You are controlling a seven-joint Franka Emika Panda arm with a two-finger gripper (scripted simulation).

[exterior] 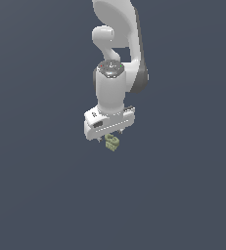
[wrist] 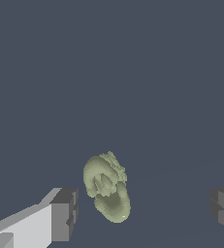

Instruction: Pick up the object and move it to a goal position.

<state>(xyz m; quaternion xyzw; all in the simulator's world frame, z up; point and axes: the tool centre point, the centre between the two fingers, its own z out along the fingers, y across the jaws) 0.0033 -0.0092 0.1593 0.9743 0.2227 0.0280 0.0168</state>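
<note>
The object (wrist: 106, 186) is a small olive-green, lumpy, ridged item lying on the dark grey floor. In the exterior view the object (exterior: 112, 142) peeks out just under the white hand. My gripper (wrist: 142, 208) is open, its dark fingertips (wrist: 65, 213) standing wide apart on either side of the object without touching it. The object lies closer to one finger than to the other. In the exterior view the gripper (exterior: 110, 138) hangs straight down over it, with most of the fingers hidden behind the hand.
The white arm (exterior: 115, 58) rises behind the hand toward the top of the exterior view. A plain dark grey floor (exterior: 46, 195) surrounds the object.
</note>
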